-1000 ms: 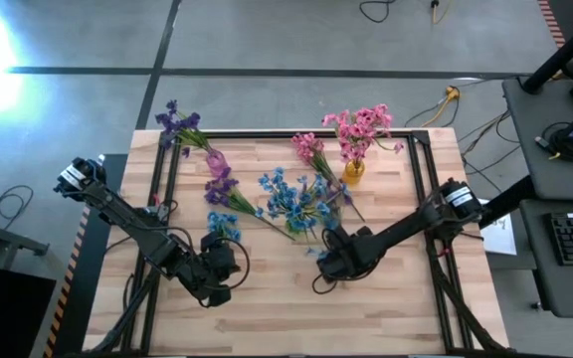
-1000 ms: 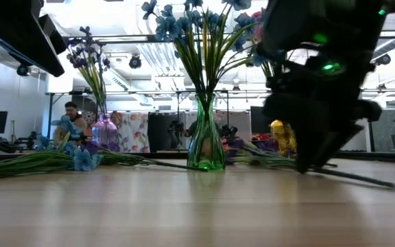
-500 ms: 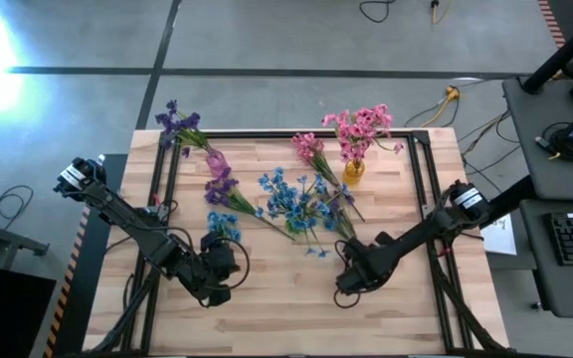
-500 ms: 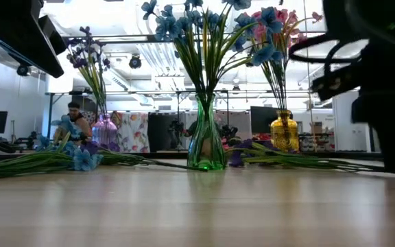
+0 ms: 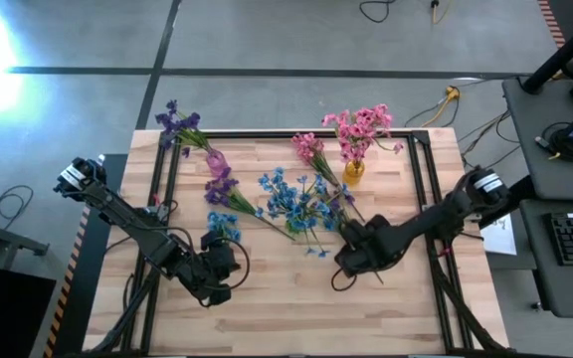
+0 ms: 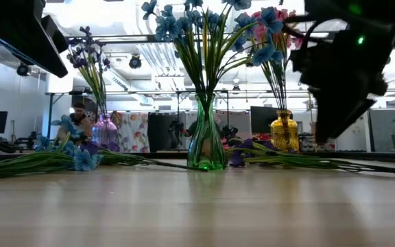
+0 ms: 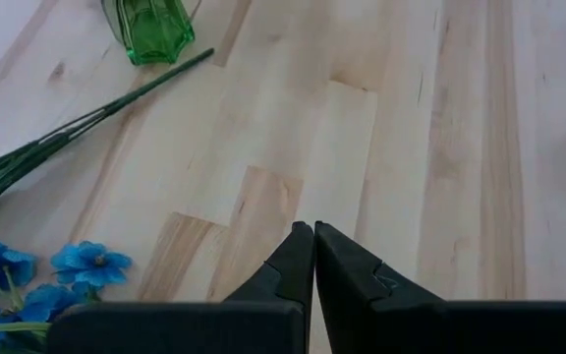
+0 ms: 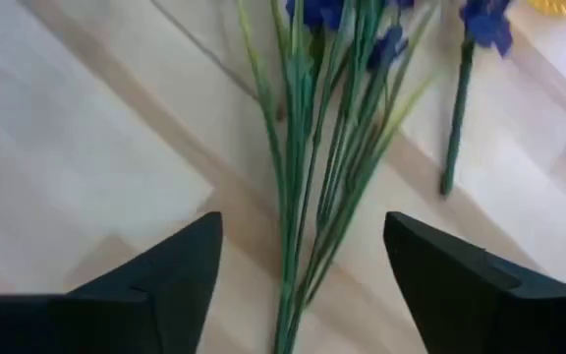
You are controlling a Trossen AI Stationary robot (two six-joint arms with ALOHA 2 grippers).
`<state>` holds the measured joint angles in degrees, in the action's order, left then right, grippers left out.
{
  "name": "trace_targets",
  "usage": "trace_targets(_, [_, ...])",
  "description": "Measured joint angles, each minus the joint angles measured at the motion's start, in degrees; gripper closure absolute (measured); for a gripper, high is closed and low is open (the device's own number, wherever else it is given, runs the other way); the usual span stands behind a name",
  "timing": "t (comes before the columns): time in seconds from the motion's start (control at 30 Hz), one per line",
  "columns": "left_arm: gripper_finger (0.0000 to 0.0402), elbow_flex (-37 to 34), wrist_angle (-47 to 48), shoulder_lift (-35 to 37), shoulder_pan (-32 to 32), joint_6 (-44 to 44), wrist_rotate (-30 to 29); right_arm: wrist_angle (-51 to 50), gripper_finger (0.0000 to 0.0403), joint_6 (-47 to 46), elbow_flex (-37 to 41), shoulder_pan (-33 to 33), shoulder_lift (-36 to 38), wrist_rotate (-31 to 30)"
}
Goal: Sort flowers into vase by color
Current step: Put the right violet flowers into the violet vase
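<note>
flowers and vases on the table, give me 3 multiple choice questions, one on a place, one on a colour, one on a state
1. Where does the green vase stand?
A. between the purple vase and the yellow vase
B. at the table's near right corner
C. off the table

2. What colour are the flowers in the yellow vase?
A. blue
B. pink
C. white

3. How is the right gripper?
A. shut on a vase
B. shut on nothing
C. open over loose stems lying on the table

Answers:
1 A, the high view shows it mid-table between the other two.
2 B, pink flowers rise from it.
3 C, the right wrist view shows its fingers spread either side of the stems.
</note>
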<state>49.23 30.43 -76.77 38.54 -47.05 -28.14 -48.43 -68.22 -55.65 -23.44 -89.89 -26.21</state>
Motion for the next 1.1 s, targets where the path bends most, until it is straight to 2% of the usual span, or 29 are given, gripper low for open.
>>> trace_targets(0.23, [0.0402,0.0,0.0,0.0,0.0,-0.1,0.0,12.8,0.0101,0.7,9.1,2.1,-0.1,-4.4])
trace_targets(0.4, [0.0402,0.0,0.0,0.0,0.0,0.2,-1.4,18.7,0.0115,0.7,12.2,2.1,-0.2,-5.1])
trace_targets(0.57, [0.0402,0.0,0.0,0.0,0.0,1.2,-2.7,23.6,0.0175,0.2,15.2,2.1,0.0,-5.3])
trace_targets(0.93, [0.0402,0.0,-0.4,0.0,0.0,1.3,-2.8,23.4,0.0378,-1.7,15.6,2.1,0.1,-4.7])
trace_targets(1.1, [0.0402,0.4,-0.3,0.0,0.0,1.5,-2.8,21.9,0.0382,-1.8,15.2,2.0,1.7,-2.6])
